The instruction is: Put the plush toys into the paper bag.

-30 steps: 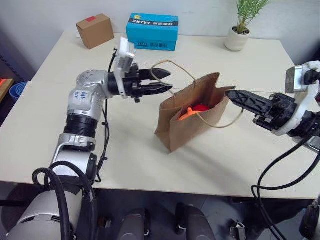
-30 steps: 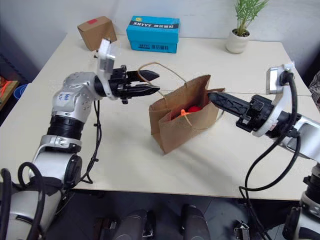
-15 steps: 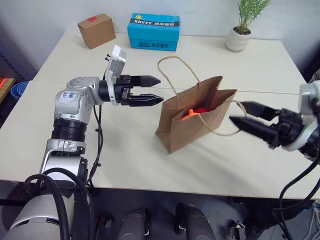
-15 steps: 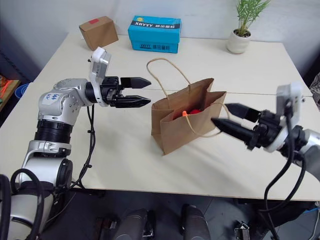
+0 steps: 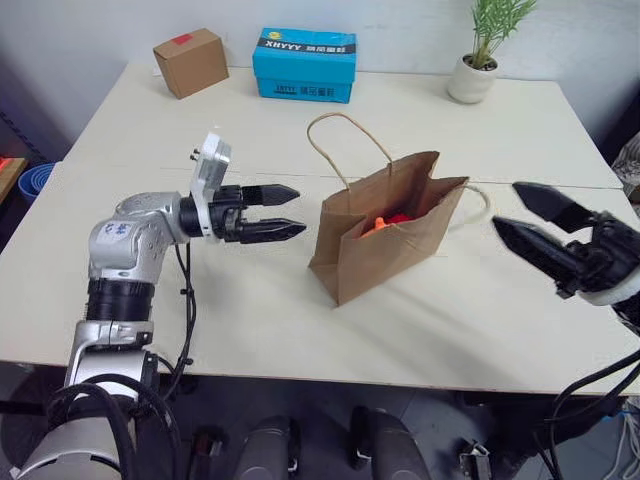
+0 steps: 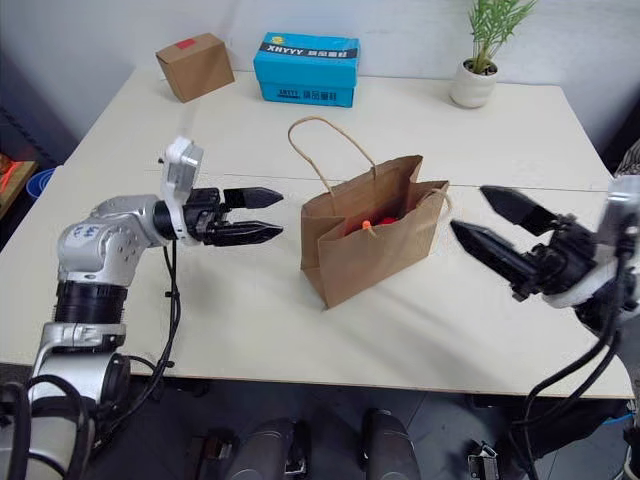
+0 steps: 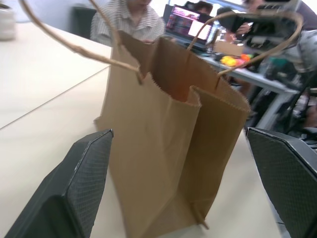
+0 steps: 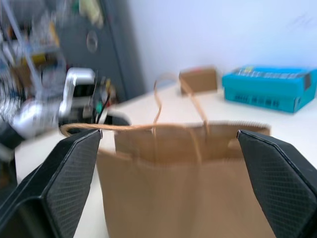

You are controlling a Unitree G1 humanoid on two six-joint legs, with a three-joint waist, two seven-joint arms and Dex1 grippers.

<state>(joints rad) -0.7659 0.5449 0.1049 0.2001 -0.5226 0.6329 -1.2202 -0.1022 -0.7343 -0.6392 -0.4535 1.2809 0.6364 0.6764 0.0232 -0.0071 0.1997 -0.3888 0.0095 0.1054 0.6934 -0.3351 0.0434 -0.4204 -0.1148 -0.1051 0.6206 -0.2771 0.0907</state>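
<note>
**Both toys sit in the open bag**

The brown paper bag (image 5: 385,235) stands upright on the table (image 5: 150,120), between the two grippers, mouth open, creased, one loop handle raised. Orange plush toy (image 5: 374,226) and red plush toy (image 5: 402,216) peek out inside. Left gripper (image 5: 285,211) and right gripper (image 5: 522,213) hang clear of it, fingers spread wide, empty.

We have pulled our left gripper (image 5: 288,211) and right gripper (image 5: 527,214) away from the paper bag (image 5: 385,237), jaws now spread.
</note>
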